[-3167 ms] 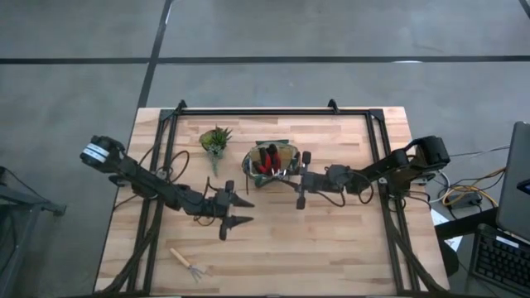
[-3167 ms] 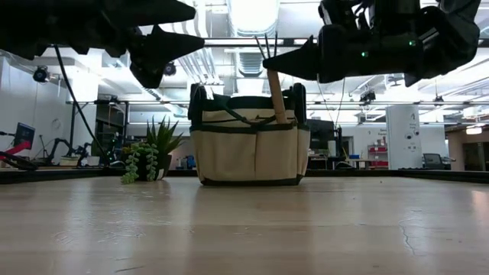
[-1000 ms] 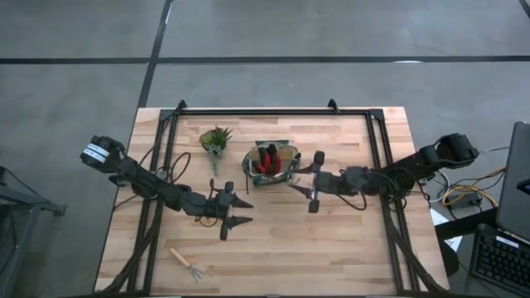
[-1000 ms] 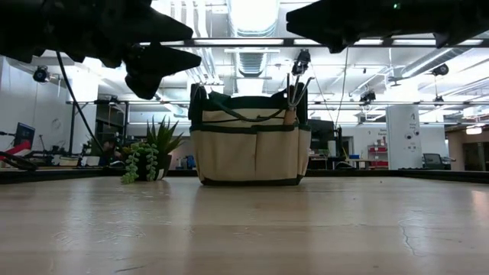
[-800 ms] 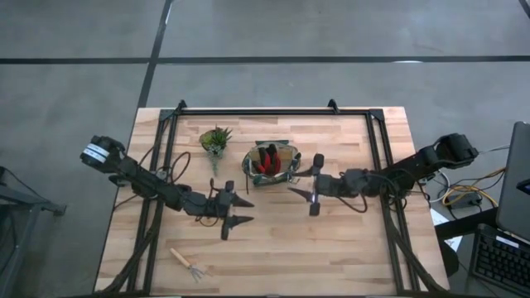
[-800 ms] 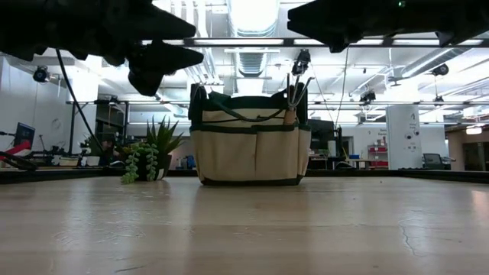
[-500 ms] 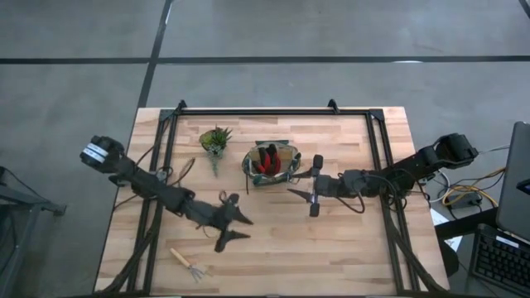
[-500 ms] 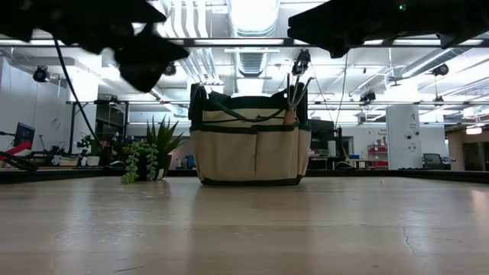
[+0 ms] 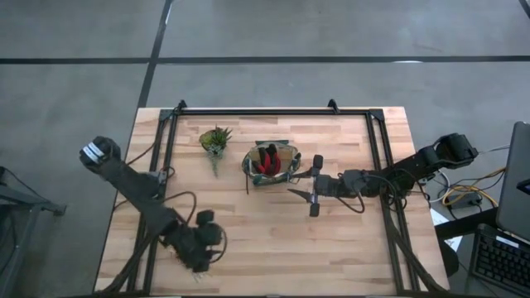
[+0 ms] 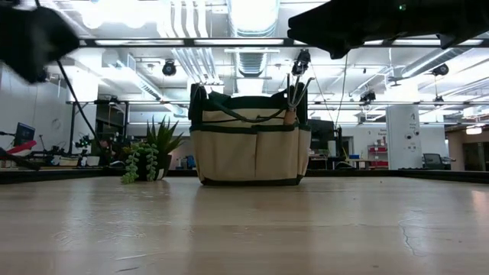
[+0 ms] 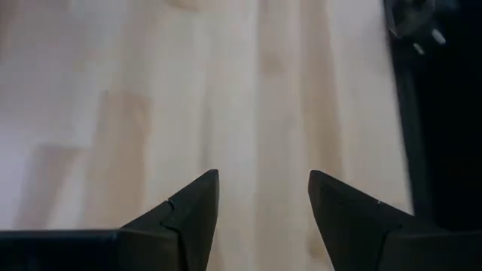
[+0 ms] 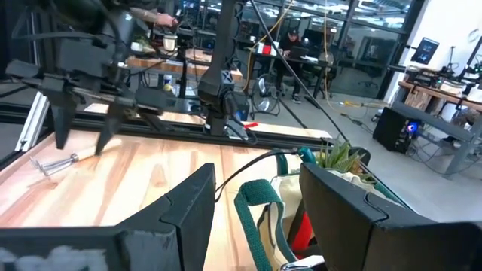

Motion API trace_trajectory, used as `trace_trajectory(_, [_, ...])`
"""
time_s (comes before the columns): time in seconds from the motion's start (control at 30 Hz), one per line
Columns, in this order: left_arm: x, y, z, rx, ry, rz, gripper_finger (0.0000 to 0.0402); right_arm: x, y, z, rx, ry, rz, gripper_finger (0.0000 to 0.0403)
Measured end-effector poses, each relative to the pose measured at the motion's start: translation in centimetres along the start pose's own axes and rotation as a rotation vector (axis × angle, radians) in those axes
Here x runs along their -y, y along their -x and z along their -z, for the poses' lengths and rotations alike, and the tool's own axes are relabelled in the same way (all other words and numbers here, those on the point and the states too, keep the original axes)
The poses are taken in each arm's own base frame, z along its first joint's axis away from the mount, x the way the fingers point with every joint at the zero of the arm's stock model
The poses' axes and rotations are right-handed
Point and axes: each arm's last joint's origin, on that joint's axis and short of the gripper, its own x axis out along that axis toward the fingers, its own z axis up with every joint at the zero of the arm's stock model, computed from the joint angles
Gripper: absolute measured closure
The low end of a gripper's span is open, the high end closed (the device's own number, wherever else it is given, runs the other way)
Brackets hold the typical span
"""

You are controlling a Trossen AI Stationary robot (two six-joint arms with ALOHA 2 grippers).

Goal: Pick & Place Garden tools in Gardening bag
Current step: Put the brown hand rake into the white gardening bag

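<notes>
The tan gardening bag with green trim stands upright on the table's far middle. A red-and-black glove lies inside it. A wooden-handled fork sticks out of its right end, tines up. A second fork lies flat near the table's near left corner. My left gripper hangs open over that spot, and its wrist view shows only bare wood between the fingers. My right gripper stands open and level, just right of the bag.
A small spiky green plant in a pot stands left of the bag. Black frame rails run along the table's left, right and far sides. People sit at desks in the room beyond.
My left gripper has swung from the table's middle toward the near left corner, has tipped to point downward, and now hangs over the fork lying there. Its fingers have stayed open. The fork my right gripper held has gone down into the bag's right end. The bag and the fork on the table have not moved.
</notes>
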Motion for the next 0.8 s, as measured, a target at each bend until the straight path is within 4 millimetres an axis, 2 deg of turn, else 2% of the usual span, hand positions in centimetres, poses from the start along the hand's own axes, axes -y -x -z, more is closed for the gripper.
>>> trace_trajectory(0.17, [1.9, 1.0, 2.4, -0.052, 0.004, 0.034, 0.0193, 0.0, 0.0, 0.0, 0.001, 0.009, 0.002, 0.0213])
trace_trajectory(0.4, [2.8, 1.1, 5.8, -0.224, -0.043, -0.007, 0.0193, 0.1, 0.0, -0.1, 0.008, 0.007, 0.004, 0.0213])
trace_trajectory(0.53, [2.5, 0.3, 7.2, -0.401, -0.025, -0.055, 0.0193, 0.1, 0.0, -0.1, 0.009, 0.006, 0.004, 0.0213])
trace_trajectory(0.8, [3.3, -1.7, 8.4, -0.539, 0.003, -0.025, 0.0193, 0.1, 0.0, -0.1, 0.010, -0.015, 0.004, 0.0213])
